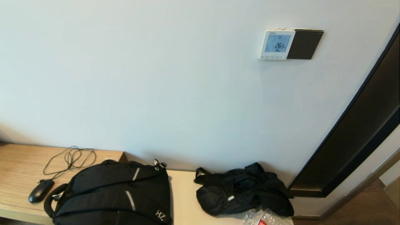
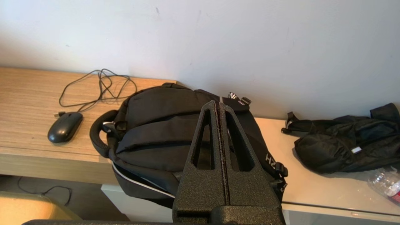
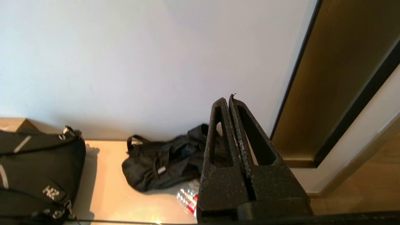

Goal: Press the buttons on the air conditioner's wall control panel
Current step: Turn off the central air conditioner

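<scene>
The white air conditioner control panel (image 1: 276, 44) hangs high on the wall at the upper right of the head view. Its lit screen reads 26.5, with a row of small buttons (image 1: 272, 57) along its lower edge. A dark plate (image 1: 304, 44) sits against its right side. Neither arm shows in the head view. My left gripper (image 2: 217, 104) is shut and empty, held low over the black backpack. My right gripper (image 3: 228, 99) is shut and empty, held low near the black bag, pointing at the bare wall. The panel is out of both wrist views.
A black backpack (image 1: 115, 193), a black mouse (image 1: 40, 190) with its cable, a crumpled black bag (image 1: 242, 190) and a plastic bottle (image 1: 261, 218) lie on the low bench (image 1: 18, 165). A dark door frame (image 1: 359, 131) runs along the right.
</scene>
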Controlling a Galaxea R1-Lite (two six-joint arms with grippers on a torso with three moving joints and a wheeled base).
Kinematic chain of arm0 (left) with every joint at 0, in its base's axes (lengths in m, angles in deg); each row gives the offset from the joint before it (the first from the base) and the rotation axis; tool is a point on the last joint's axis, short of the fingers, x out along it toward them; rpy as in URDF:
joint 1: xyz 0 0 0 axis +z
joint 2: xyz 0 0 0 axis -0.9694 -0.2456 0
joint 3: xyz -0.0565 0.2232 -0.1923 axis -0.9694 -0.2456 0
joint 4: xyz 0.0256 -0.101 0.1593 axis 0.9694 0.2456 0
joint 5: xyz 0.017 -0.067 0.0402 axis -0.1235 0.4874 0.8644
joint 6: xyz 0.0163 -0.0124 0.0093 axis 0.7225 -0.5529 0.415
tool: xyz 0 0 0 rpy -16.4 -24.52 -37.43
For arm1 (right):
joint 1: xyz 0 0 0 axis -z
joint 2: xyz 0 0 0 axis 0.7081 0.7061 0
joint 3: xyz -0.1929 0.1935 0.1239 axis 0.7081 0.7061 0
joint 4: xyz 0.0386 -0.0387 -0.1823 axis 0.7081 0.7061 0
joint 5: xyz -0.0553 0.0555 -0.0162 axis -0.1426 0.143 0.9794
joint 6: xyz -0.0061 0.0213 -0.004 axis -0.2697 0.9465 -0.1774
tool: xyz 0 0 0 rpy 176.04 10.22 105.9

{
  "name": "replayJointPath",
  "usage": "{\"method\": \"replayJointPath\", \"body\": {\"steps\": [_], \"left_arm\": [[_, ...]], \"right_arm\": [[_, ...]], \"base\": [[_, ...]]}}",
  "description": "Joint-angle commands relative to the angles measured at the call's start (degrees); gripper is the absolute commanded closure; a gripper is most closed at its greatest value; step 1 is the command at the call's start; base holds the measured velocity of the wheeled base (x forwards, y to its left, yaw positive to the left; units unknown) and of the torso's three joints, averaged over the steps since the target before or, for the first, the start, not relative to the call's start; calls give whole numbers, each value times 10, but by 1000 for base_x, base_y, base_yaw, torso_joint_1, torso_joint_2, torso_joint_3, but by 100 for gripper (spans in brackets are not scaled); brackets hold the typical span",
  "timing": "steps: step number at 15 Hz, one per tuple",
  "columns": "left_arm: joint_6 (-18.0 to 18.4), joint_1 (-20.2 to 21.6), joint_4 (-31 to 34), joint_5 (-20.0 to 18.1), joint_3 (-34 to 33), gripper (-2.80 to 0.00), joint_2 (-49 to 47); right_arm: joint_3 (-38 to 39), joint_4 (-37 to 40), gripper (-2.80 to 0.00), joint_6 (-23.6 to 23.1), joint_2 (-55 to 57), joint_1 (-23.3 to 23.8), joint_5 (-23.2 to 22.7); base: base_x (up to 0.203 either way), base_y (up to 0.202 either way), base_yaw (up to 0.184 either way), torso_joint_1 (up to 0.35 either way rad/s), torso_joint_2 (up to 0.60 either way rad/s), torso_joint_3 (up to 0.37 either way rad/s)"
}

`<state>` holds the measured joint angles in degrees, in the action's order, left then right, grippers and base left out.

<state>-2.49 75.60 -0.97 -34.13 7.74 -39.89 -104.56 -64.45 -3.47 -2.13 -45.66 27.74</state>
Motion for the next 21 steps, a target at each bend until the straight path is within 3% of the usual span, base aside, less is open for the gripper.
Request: {"method": "replayJointPath", "body": {"steps": [1,8,13,21], "left_arm": [[0,0,0,0,0,0,0],[-1,0,0,0,0,0,0],[-1,0,0,0,0,0,0],[-1,0,0,0,0,0,0]], "right_arm": [[-67,-37,0,0,150,2,1],[-231,-111,0,-6,409,-1,17],[-314,-186,0,-14,576,-15,85],[-510,-196,0,-12,753,-93,219]], "base": [[0,0,0,0,0,0],[0,0,0,0,0,0],[0,0,0,0,0,0],[0,0,0,0,0,0]]}}
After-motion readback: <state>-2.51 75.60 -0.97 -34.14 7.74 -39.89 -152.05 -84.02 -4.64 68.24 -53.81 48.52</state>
